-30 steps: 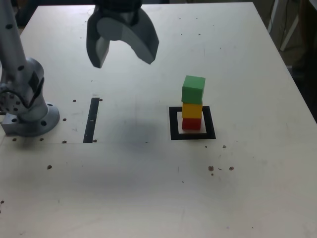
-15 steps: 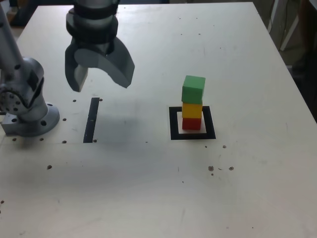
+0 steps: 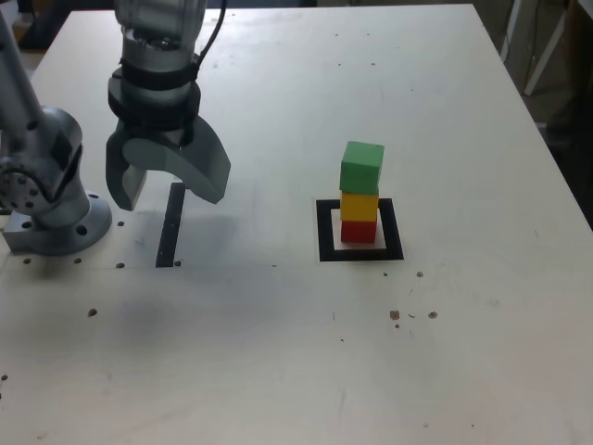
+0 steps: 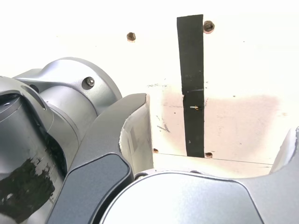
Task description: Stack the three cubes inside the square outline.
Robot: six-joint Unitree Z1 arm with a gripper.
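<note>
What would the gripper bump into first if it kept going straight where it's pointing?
Probably the white tabletop, near the black tape strip. The gripper points down there; its exact landing spot is hard to judge.

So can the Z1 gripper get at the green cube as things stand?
Probably yes: the gripper is open and empty, and the green cube tops the stack, nothing over it. Arm reach looks plausible, though unproven.
</note>
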